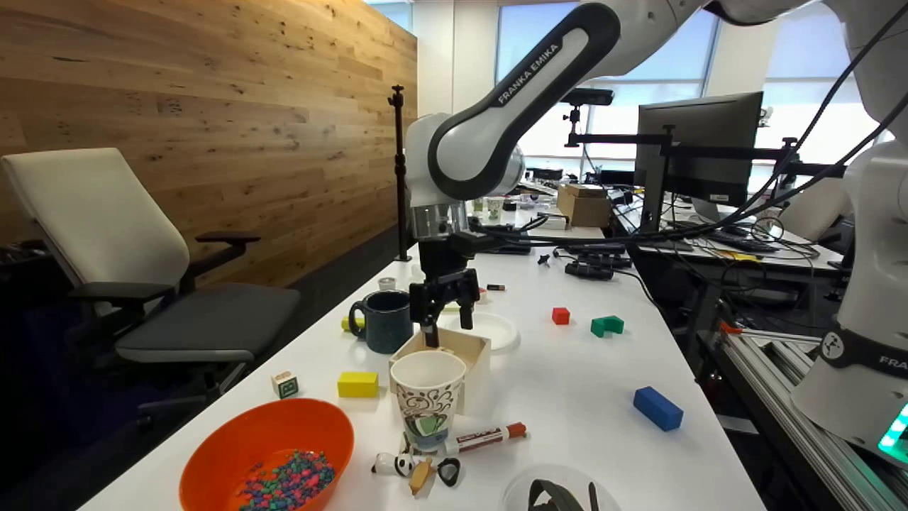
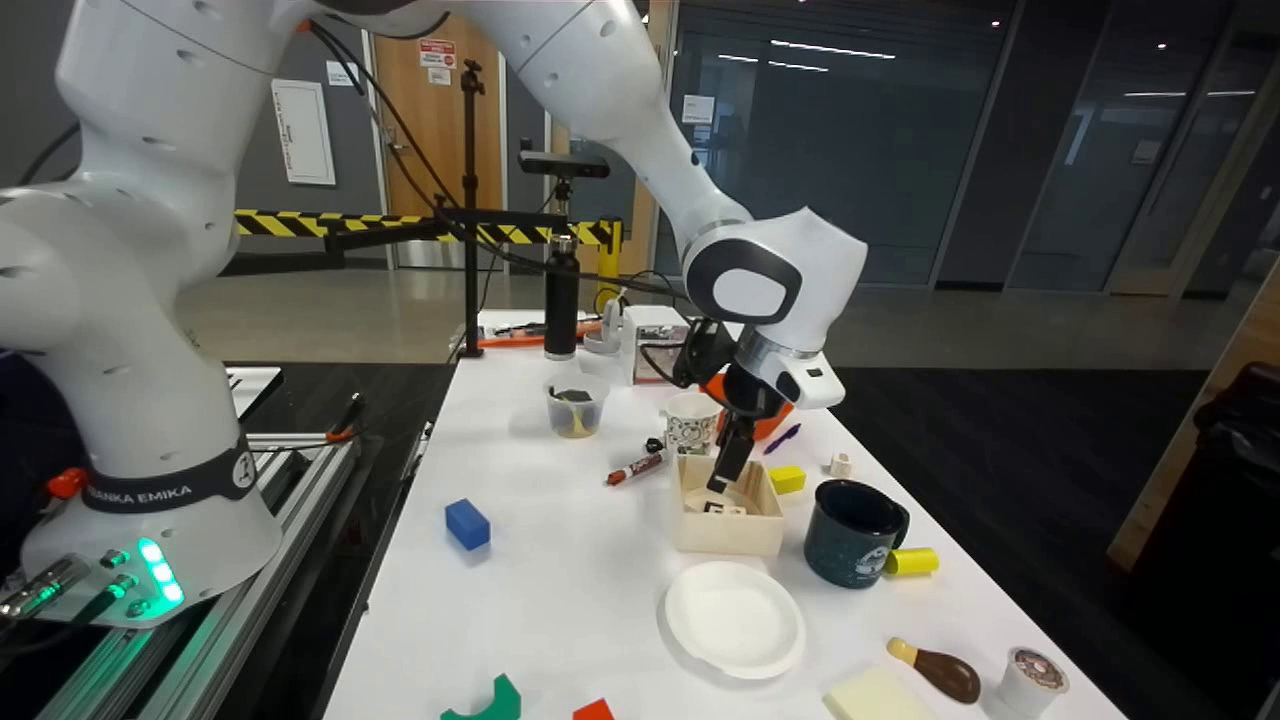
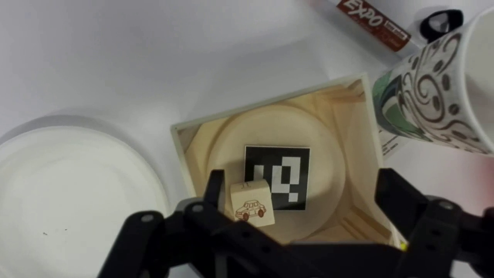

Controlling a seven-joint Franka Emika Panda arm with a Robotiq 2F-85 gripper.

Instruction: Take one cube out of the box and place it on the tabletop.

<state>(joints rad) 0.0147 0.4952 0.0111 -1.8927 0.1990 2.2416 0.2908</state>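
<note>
A: Spread wide in the wrist view, that end effector (image 3: 301, 181), right at the box (image 3: 357, 133), and the cube (image 3: 252, 212) lies between its fingers (image 3: 393, 193)!
B: Where in the box?
A: Seven o'clock, car-printed side facing the camera, nearer the finger at eight than the one at four — whether they touch, I can't tell!
B: And it covers the seven-o'clock corner of that black-and-white square (image 3: 277, 177). In the box, not yet on the worktop (image 2: 560, 600)!
A: Now round the rim: patterned cup (image 3: 432, 92) just beside the box at two o'clock, Expo marker (image 3: 374, 25) at one, white plate (image 3: 77, 200) between eight and nine.
B: Over to an exterior view — a fingertip (image 2: 727, 468) hangs inside the box's walls, the dark mug (image 2: 850, 540) stands just beside at three o'clock, the yellow block (image 2: 788, 480) near at two!
A: And out at nine, well apart from the box, the blue block (image 2: 467, 525) on that same worktop.
</note>
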